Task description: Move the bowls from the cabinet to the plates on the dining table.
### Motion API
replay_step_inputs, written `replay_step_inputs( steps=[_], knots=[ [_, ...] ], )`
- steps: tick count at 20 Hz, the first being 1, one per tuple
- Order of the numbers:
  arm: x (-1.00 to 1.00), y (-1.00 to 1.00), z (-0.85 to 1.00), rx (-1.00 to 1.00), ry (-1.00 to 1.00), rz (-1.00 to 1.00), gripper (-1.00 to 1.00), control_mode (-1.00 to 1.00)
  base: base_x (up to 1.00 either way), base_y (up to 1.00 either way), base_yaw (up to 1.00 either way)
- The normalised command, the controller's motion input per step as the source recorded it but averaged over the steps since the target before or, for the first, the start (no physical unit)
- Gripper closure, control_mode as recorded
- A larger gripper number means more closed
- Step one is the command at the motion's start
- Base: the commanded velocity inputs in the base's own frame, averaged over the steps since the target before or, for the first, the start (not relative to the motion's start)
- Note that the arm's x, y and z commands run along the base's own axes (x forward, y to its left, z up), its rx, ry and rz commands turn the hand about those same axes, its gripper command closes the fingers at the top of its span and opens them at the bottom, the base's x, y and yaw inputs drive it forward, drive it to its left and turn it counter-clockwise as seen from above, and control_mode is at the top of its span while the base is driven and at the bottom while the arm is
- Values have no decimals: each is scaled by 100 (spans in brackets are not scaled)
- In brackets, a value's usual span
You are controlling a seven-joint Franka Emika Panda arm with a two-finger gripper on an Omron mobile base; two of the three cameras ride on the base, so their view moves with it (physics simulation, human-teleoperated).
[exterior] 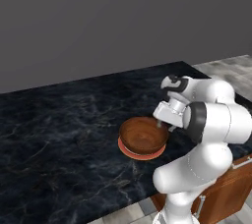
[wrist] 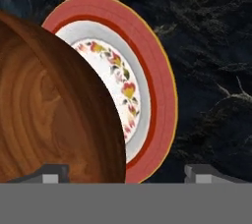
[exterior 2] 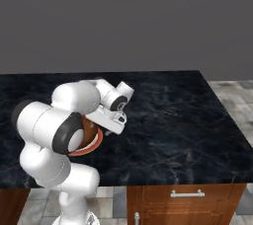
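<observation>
A dark brown wood-grained bowl (exterior: 143, 134) sits on the orange-red-rimmed plate (exterior: 140, 155) near the front right of the black marbled dining table (exterior: 59, 129). My gripper (exterior: 165, 126) hangs over the bowl's right rim. In the hand view the fingertips (wrist: 54, 171) stand far apart, so the gripper (wrist: 129, 174) is open. The bowl's edge (wrist: 59, 115) lies between them, and beside it shows the plate's (wrist: 157, 85) white flowered centre. From the right base view my own arm covers most of the bowl (exterior 2: 90, 132) and plate (exterior 2: 95, 146). The cabinet is in view.
The table top (exterior 2: 173, 120) stretches bare to the left and to the far edge, with a plain grey wall behind. Below the front edge are low wood cupboards with a short silver handle (exterior 2: 187, 194). Grey tiled floor (exterior: 231, 68) lies to the right.
</observation>
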Motion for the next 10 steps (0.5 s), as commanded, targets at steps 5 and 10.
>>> replay_step_inputs(
  steps=[5,10],
  knots=[
    [-12,-9,37,1,-5,9,-100,-100,0,0,0],
    [-15,-6,42,2,-5,1,-100,-100,0,0,0]
  ],
)
